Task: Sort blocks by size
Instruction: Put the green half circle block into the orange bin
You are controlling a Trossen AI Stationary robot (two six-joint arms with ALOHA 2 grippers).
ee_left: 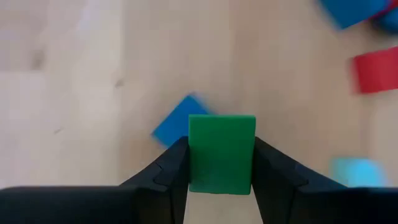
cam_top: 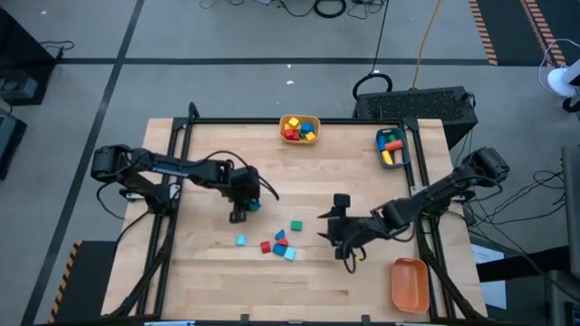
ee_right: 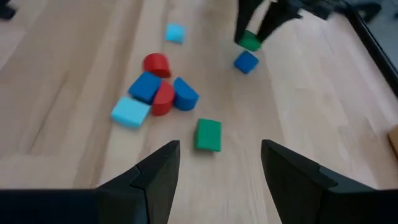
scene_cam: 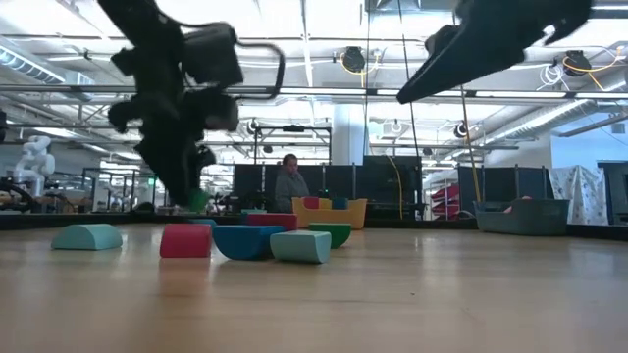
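My left gripper (cam_top: 240,212) stands left of the table's middle, shut on a green block (ee_left: 222,152) that also shows at its tips in the low view (scene_cam: 199,201). A blue block (ee_left: 179,124) lies on the table just beneath it. A cluster of loose blocks lies near the middle: two cyan (cam_top: 241,240), two red (cam_top: 265,246), two blue (cam_top: 279,236) and one green (cam_top: 295,225). My right gripper (cam_top: 343,237) hovers open to the right of this cluster, with the green one (ee_right: 208,134) ahead of its fingers. My left gripper pinches the green block by two opposite sides (ee_left: 194,155) between its two fingers. The fingers come steeply from above, pointing down. The block hangs clear of the table, a little above the blue block.
A yellow bin (cam_top: 300,128) with several blocks stands at the far edge. A teal bin (cam_top: 391,148) stands at the far right and an orange bin (cam_top: 410,282) at the near right. Bare wood lies along the near edge and at the left.
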